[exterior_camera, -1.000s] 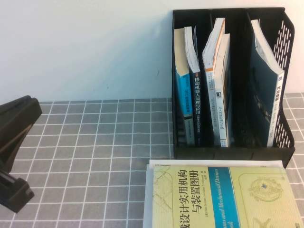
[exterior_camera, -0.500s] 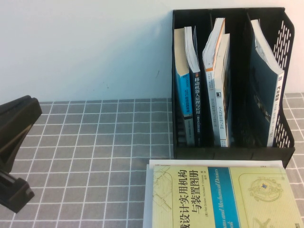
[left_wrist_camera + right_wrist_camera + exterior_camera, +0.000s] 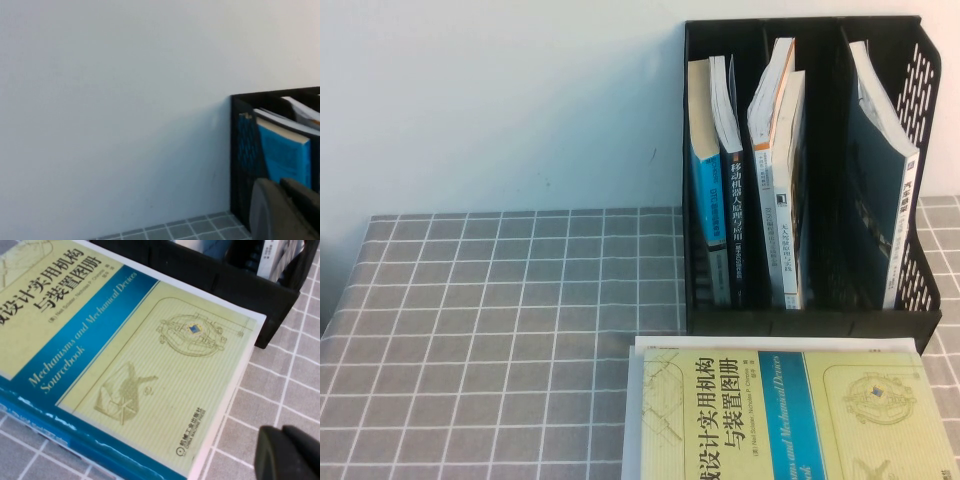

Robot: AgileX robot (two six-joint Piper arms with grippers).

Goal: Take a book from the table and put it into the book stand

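Note:
The black book stand (image 3: pixel 810 322) stands at the back right of the table (image 3: pixel 500 330). A large paperback (image 3: pixel 880 190) with a dark photo cover and a white spine with black characters leans in its right compartment. Several other books fill the left and middle compartments. Neither arm shows in the high view. My left gripper (image 3: pixel 285 210) is shut and empty, raised and facing the wall to the left of the stand (image 3: pixel 240 150). My right gripper (image 3: pixel 282 455) is shut and empty, low over the cloth beside the pale yellow-green book (image 3: pixel 125 355).
The pale yellow-green book with a blue band (image 3: pixel 790 420) lies flat in front of the stand, on top of something white whose edge (image 3: pixel 633 420) sticks out. The grid cloth stretches to the left. A white wall rises behind the table.
My left arm, which showed at the left edge of the high view, has drawn back out of that view. The books and the stand have not moved.

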